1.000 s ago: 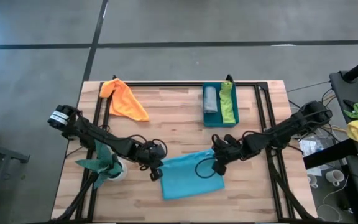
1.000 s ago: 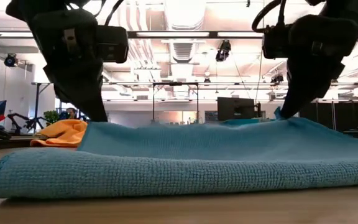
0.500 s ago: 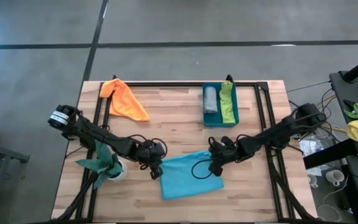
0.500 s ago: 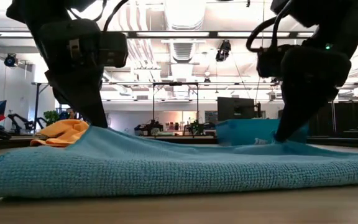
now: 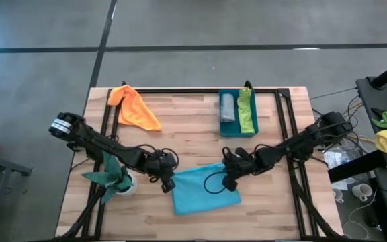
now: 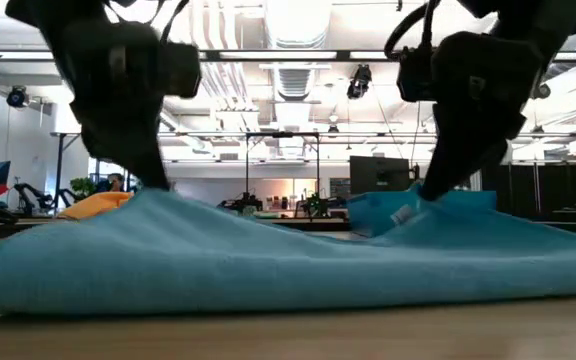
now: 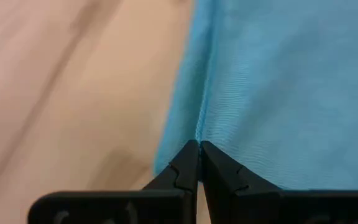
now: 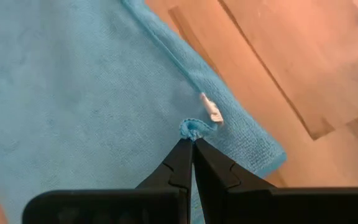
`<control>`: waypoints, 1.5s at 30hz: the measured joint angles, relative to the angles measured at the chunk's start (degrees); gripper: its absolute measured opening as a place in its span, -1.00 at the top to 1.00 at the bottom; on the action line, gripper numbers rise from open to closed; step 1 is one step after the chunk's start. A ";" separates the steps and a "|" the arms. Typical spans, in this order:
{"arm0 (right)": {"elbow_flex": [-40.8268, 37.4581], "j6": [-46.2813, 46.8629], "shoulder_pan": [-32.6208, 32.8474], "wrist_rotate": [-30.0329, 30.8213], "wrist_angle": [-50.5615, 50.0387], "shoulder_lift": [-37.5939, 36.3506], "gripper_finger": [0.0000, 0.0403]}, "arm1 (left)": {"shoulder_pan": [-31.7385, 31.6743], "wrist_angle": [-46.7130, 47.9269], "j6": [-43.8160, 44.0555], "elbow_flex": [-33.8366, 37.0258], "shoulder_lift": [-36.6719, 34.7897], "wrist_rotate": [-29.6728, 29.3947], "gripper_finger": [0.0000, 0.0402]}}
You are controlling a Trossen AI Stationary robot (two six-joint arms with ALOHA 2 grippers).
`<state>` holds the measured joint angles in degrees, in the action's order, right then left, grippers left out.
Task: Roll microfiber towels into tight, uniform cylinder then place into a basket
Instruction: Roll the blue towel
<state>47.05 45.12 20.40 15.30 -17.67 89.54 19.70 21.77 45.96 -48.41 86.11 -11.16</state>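
High view: While my left claw point(image 5: 167, 185) pinches the turquoise towel point(image 5: 200, 190) at its left edge, my right claw point(image 5: 228, 180) pinches its right side; basket point(image 5: 237, 132) lies farther back.
Low view: towel raised under both claws.
Left wrist: fingers point(image 7: 188, 167) clamped on a fold.
Right wrist: fingers point(image 8: 185, 158) clamped on a tuft.

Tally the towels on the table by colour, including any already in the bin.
Turquoise microfiber towel, partly lifted off the wooden table, pinched by both grippers: 1
Orange microfiber towel, loose on the table: 1
Grey rolled towel, in the teal plastic basket: 1
Lime green rolled towel, in the basket: 1
Total: 4
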 joint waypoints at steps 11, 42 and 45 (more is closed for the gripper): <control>-0.39 -0.40 -2.38 -0.31 -0.65 1.90 0.96 | -0.24 -0.16 0.26 2.91 0.25 0.22 1.00; 5.20 -5.14 -7.09 -1.78 -7.31 9.71 0.96 | -1.85 -1.36 0.15 4.95 0.33 -8.70 1.00; 5.20 -4.53 -7.08 -0.73 -7.22 9.66 0.96 | -1.88 -1.52 0.18 5.50 1.52 -8.80 1.00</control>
<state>52.25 40.59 13.32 14.57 -24.89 99.20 17.81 20.25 46.14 -42.91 87.63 -19.96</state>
